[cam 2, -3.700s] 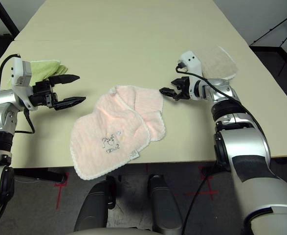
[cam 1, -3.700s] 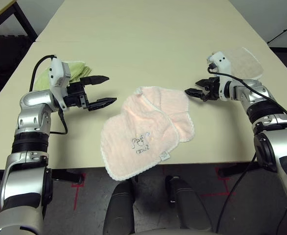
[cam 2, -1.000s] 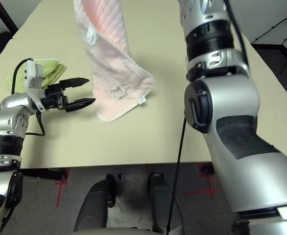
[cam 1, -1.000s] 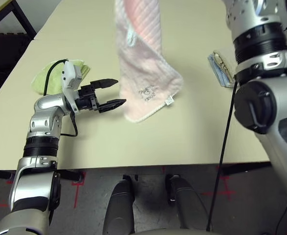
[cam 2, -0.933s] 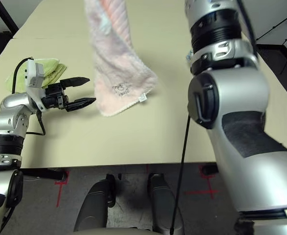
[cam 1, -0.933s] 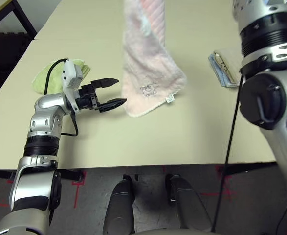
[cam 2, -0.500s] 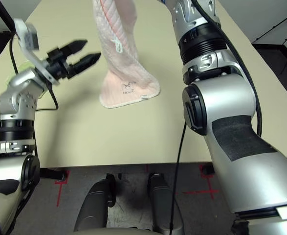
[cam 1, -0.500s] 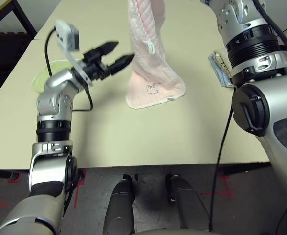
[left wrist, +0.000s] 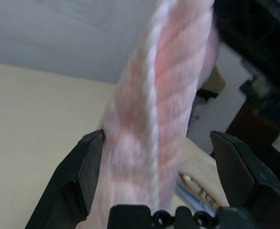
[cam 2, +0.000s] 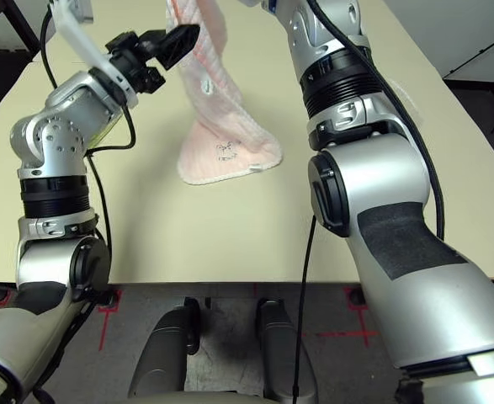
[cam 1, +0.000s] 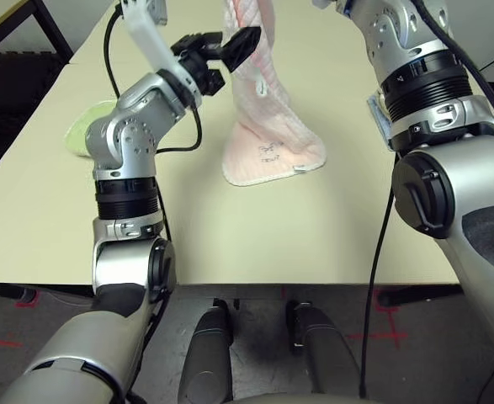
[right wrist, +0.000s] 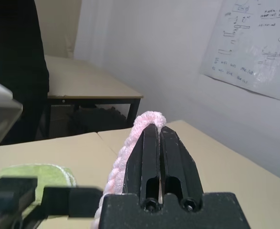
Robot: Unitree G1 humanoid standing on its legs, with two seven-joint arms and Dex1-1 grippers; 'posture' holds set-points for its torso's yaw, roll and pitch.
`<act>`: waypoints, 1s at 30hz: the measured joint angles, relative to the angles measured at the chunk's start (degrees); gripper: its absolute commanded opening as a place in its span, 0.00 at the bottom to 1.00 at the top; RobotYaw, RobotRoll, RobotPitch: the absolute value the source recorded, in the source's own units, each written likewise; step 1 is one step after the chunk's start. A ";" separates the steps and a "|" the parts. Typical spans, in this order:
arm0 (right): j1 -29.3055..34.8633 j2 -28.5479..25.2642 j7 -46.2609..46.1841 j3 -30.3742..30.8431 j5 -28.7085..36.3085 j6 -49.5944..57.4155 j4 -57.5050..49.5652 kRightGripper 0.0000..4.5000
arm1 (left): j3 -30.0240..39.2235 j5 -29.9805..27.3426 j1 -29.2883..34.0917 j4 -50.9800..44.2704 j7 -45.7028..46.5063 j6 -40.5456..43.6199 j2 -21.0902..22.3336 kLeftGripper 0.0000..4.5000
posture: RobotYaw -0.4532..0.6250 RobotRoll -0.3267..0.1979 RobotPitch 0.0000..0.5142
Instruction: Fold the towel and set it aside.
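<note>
Hanging from the right gripper (right wrist: 155, 138), the towel (cam 1: 268, 126) drops down the upper middle of the head view as a long pink drape, its lower end pooled on the table (cam 1: 255, 236) with the small dark drawing facing up. That gripper's fingers are pressed tight together on a bunched edge of the cloth, which curls over their tips in the right wrist view. The left gripper (cam 1: 226, 49) sits at the upper left of the head view, right beside the hanging cloth, fingers spread wide; in its own wrist view the towel runs up between the two fingers, and neither has closed on it (whether the pink touches a finger I cannot tell).

The step in hand looks like the second grasp: one end is held high and the other arm is placed to take the drape partway down. The fold itself is not yet made. Next, the left fingers would need to close on the hanging part, ideally on an edge and not a thick bunch, so the two arms can spread the cloth flat before doubling it over. A green towel (cam 1: 87, 135) lies at the left of the table, behind the left arm.
</note>
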 measured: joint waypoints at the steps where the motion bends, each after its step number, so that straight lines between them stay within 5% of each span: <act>1: -0.01 0.00 -0.02 -0.15 0.01 0.02 0.00 0.00 | -0.12 0.11 -0.49 0.25 0.20 -0.44 0.00 1.00 | 0.45 0.62 0.29; 14: -5.98 -2.91 -0.73 -6.33 5.03 0.00 2.74 0.00 | -3.36 7.04 0.44 8.88 -0.08 -6.42 3.00 1.00 | 0.45 0.62 0.30; 30: -9.95 -8.73 -3.41 -7.37 4.90 -2.97 11.18 0.00 | -5.12 8.42 2.81 12.77 -8.05 -9.63 5.75 1.00 | 0.44 0.62 0.28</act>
